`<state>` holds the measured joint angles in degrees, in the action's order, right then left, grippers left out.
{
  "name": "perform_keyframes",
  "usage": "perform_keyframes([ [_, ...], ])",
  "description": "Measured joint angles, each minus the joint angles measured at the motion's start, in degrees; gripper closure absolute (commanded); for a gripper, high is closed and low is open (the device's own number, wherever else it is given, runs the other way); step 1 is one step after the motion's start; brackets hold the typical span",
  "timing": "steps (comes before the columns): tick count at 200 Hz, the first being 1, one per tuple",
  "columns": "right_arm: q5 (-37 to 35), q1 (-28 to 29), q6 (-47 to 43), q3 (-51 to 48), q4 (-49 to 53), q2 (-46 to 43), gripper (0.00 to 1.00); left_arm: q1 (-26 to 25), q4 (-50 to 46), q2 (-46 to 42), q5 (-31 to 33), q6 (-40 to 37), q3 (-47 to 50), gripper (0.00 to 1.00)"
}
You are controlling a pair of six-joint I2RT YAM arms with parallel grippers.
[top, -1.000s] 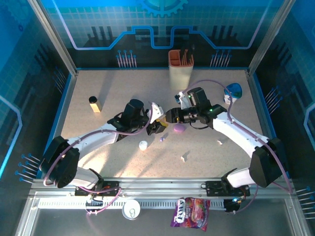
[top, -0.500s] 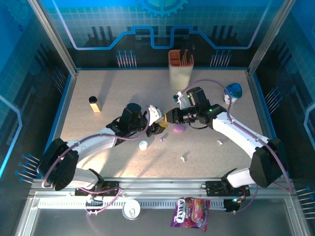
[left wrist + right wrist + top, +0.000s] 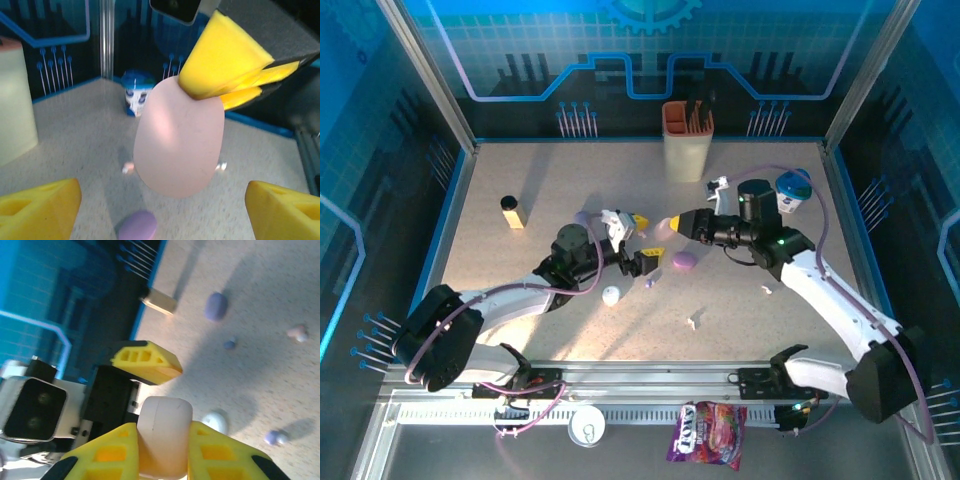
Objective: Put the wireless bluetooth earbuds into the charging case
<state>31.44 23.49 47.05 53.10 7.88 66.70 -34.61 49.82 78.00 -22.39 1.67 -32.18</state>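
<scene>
Your right gripper pinches the pink case aloft just beside the lilac case, likely for opening, left gripper spread wide, earbuds lying loose around the lilac case.

You are looking at a speckled tan table with a blue edge. Behind it stands a blue back wall with a grid, a gear shape and dark line drawings. Blue side walls and silver posts close it in. A metal rail runs along your near side. Bright light falls on the middle of the table.
</scene>
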Motion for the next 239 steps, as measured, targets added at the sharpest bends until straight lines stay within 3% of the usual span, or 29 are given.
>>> perform_keyframes([
  [74, 4.0, -2.6, 17.2, -7.1, -16.6, -2.5, 0.84, 0.0, 23.5, 8.7, -2.9, 2.5, 0.9, 0.17],
  [181, 4.1, -3.1, 37.2, -15.1, -39.6, -3.2, 0.86, -0.1, 28.1, 12.7, -1.0, -3.3, -1.1, 0.21],
  [239, 4.0, -3.1, 42.0, -17.2, -47.3, -1.9, 0.86, -0.1, 28.2, 15.3, -1.7, -0.5, -5.6, 0.25],
])
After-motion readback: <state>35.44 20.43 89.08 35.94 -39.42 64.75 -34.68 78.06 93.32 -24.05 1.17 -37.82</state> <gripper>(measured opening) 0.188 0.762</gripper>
